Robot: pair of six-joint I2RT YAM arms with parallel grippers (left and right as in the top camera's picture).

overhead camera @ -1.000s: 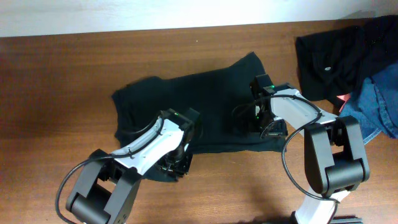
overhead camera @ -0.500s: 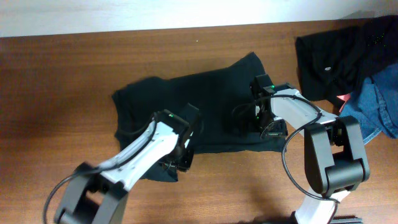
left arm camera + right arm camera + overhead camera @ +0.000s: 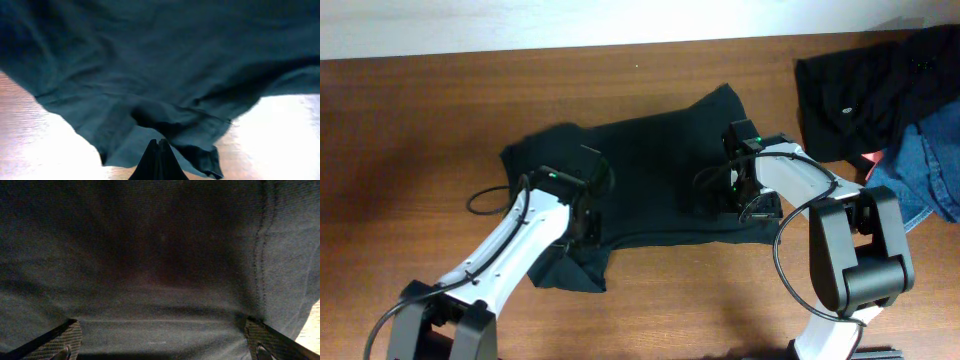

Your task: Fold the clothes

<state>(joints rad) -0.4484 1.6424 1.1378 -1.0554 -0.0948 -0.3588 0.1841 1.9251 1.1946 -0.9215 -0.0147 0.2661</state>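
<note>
Stock of the tabletop point(image 3: 420, 120), taken from the robot's side outward.

1. Left arm point(image 3: 520, 240). Reaches from the near edge to the near-left part of the T-shirt point(image 3: 660, 150). Left jaws: closed tip to tip, empty, above the cloth by the hem. Likely purpose: to lift that side and carry it over for a fold.

2. Right arm point(image 3: 800, 180). Bent down onto the shirt's near-right part. Right jaws: spread wide, holding nothing, cloth lying flat between them (probably pinning it so any pull on the other side does not drag the whole garment).

3. T-shirt. Black, thin, spread across the middle of the tabletop, rumpled at the left, with one near corner lying in a loose flap. Folding judged hardly started. No logo seen in any view.

4. Heap of other clothes point(image 3: 880, 90). Far right, apart from the shirt: a dark garment beside blue denim point(image 3: 930, 170). Not in play.

5. Pale wall point(image 3: 520, 20). Beyond the far edge.

Notes on views. From overhead, both wrists cover their jaws, so neither state reads there, but only that view gives the layout and the heap. Only the left wrist camera shows the closed tips and the hem with bright tabletop past it. Only the right wrist camera shows the two fingers point(image 3: 55, 342) at its bottom corners, and a stitched seam point(image 3: 261, 255).
</note>
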